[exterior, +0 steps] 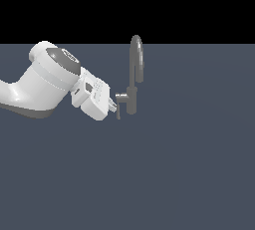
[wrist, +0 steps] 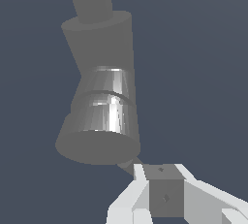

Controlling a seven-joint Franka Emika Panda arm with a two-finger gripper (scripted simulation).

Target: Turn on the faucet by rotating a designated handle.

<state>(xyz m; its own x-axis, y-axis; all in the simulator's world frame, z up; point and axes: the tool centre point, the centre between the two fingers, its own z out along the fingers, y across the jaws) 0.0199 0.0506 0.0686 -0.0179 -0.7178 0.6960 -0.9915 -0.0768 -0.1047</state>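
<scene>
Grey metal faucet (exterior: 133, 79) standing upright on dark blue-grey floor (exterior: 179, 174), about mid-frame in exterior view. Short round base, tall arched spout (exterior: 136, 57) curving over, outlet pointing down on exterior view's right side of the neck. Thin grey handle (exterior: 119, 102) sticking out from faucet body toward exterior view's left: short stub, then slim bar dropping downward. White robot arm (exterior: 42, 82) coming in from exterior view's left, tilted, wrist aimed at faucet. Gripper (exterior: 114, 105) right at the handle bar, tips touching or just beside it; exact contact hard to tell from exterior view. Black band across top of exterior view, flat floor below.

Wrist view: faucet (wrist: 104, 97) filling most of frame, seen close and from slightly above, shiny bright band on the middle of the body, spout neck running off the frame edge. Grey blocky piece of the gripper itself sitting between two white fingers (wrist: 131, 201), one finger each side. Handle bar beyond the fingers, not pinched between them. Gripper (wrist: 165, 196) low in that frame, only partly visible, rear of fingers cut off by frame edge. Thin dark handle bar coming from the round stub, partly hidden behind fingers.
</scene>
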